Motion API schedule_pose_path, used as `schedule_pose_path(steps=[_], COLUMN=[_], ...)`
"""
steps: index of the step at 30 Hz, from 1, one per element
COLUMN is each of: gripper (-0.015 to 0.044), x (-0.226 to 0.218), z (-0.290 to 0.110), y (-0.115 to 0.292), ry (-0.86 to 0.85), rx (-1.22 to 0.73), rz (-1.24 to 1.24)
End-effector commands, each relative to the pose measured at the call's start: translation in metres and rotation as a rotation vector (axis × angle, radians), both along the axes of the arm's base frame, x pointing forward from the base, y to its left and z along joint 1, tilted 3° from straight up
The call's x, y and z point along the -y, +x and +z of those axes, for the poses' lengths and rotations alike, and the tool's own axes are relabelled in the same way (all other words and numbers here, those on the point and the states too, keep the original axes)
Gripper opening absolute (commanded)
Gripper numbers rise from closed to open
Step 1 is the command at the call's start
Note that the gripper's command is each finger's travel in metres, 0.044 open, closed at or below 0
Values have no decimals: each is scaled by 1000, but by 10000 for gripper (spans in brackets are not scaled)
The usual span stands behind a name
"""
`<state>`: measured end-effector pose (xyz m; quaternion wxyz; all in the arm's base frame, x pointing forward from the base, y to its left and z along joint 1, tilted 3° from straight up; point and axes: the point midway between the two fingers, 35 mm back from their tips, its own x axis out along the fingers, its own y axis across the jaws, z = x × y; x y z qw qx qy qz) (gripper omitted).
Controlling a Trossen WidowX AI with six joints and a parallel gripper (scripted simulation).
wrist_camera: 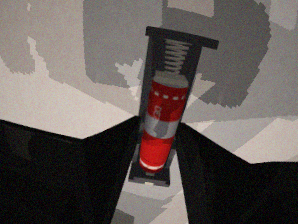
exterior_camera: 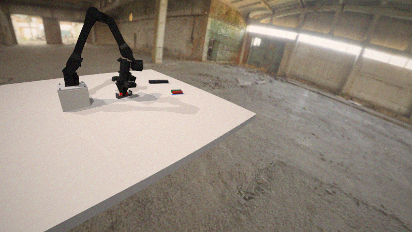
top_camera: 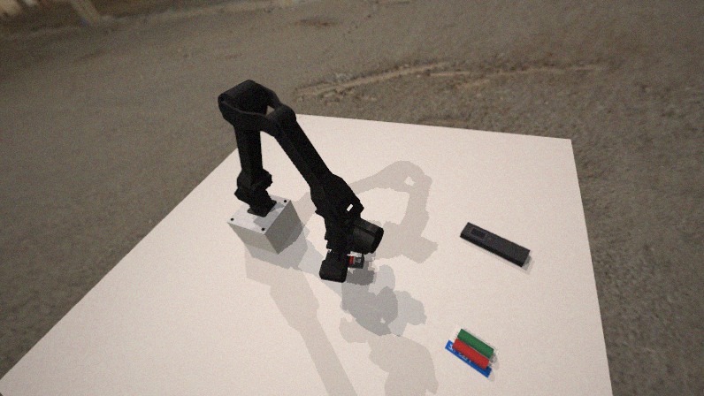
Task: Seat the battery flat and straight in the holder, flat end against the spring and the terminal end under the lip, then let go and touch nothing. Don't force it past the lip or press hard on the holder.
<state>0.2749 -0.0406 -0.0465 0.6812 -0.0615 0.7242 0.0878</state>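
Observation:
A red and silver battery lies lengthwise in the black holder, in line with it. Its far end rests against the coil spring. Its near red end sits at the holder's near end, and I cannot make out the lip there. My gripper points straight down over the holder. Its fingers flank the battery's near half with narrow gaps on both sides, so it is open and not gripping.
A long black bar lies to the right. A green and a red cylinder rest on a blue card near the front right. The arm's grey base block stands to the left of the holder.

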Motion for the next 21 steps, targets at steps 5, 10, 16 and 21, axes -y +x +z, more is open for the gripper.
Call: schedule_pose_path(steps=[5,10,16,21], gripper=[166,166,245,376], x=[0,1,1,3], z=[5,15,26,74], y=[0,-1,0,-3], ry=[0,0,-1,-1], rx=[0,0,0,1], rz=[2,0,-2,0])
